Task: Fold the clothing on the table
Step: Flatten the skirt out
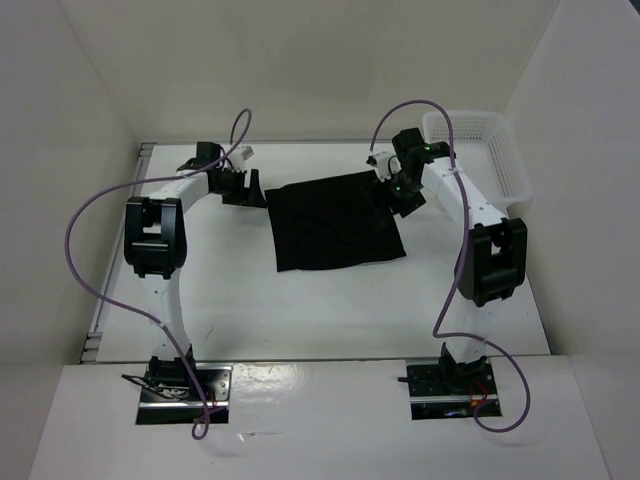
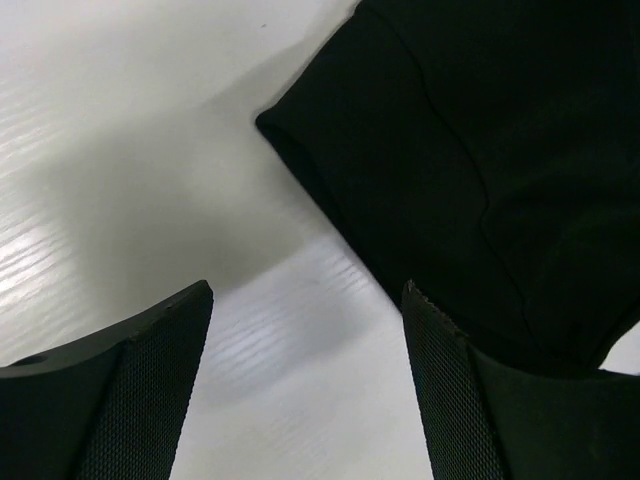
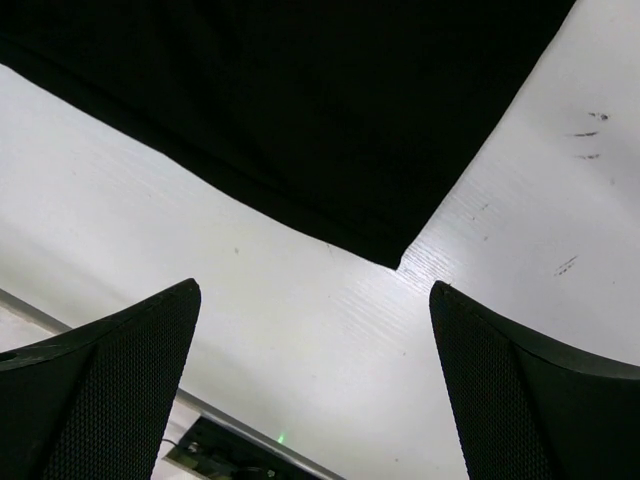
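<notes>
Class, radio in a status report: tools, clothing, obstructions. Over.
Left tool open by the clothing, far-left corner; right tool open by far-right corner; nothing gripped. Clothing lies flat on table. Basket far right, apart from it.

White-tubed left arm (image 1: 165,300) and right arm (image 1: 470,205) carry bulky black joint housings (image 1: 153,235), looping purple cables (image 1: 68,235), and black mesh-textured finger pads (image 2: 140,400).

Matt black cloth clothing (image 1: 335,225), smooth faintly glossy white table (image 1: 300,310), white plastic mesh basket (image 1: 512,165)
</notes>
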Motion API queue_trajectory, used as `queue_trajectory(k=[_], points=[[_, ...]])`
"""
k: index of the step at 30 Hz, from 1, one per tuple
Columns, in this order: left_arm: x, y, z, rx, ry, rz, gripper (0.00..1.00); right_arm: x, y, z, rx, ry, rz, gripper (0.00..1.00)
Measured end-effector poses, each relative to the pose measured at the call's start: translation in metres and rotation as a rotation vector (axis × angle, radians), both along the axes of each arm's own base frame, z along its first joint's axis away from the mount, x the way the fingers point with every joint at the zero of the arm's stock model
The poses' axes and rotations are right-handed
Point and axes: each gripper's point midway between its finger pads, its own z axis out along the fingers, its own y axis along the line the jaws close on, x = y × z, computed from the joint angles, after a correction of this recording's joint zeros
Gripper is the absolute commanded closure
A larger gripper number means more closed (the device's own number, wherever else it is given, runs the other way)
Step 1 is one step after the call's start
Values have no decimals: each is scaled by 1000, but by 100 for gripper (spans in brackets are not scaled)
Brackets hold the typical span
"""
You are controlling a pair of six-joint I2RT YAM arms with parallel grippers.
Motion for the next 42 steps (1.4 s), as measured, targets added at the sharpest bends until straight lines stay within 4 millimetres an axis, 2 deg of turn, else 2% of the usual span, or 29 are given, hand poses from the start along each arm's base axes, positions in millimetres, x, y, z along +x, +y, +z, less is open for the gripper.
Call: queue_trajectory(k=[5, 10, 19, 24, 29, 30, 33, 34, 37, 40, 42], points=[[14, -19, 0, -5, -30, -10, 19, -5, -7, -7, -35, 15, -7, 1], [33, -34, 3, -18, -68, -17, 20, -6, -12, -3, -57, 0, -15, 1], [48, -33, -4, -8, -70, 9, 20, -5, -17, 4, -80, -25, -26, 1], [53, -33, -10, -4, -66, 12, 24, -5, -18, 4, -86, -25, -27, 1], [58, -33, -12, 0, -60, 14, 42, -5, -19, 3, -89, -25, -29, 1], [58, -33, -13, 0, -58, 12, 51, -5, -19, 3, -89, -25, -29, 1], [55, -34, -17, -6, -42, 8, 66, -5, -19, 3, -89, -25, -29, 1], [54, -35, -17, -9, -36, 4, 74, -5, -19, 3, -89, -25, -29, 1], [49, -38, -18, -20, -23, -10, 86, -5, -19, 3, -90, -25, -29, 1], [41, -43, -20, -32, -2, -30, 91, -5, -19, 3, -89, -25, -29, 1], [22, -44, -23, -34, 32, -48, 92, -6, -19, 1, -90, -20, -29, 1]])
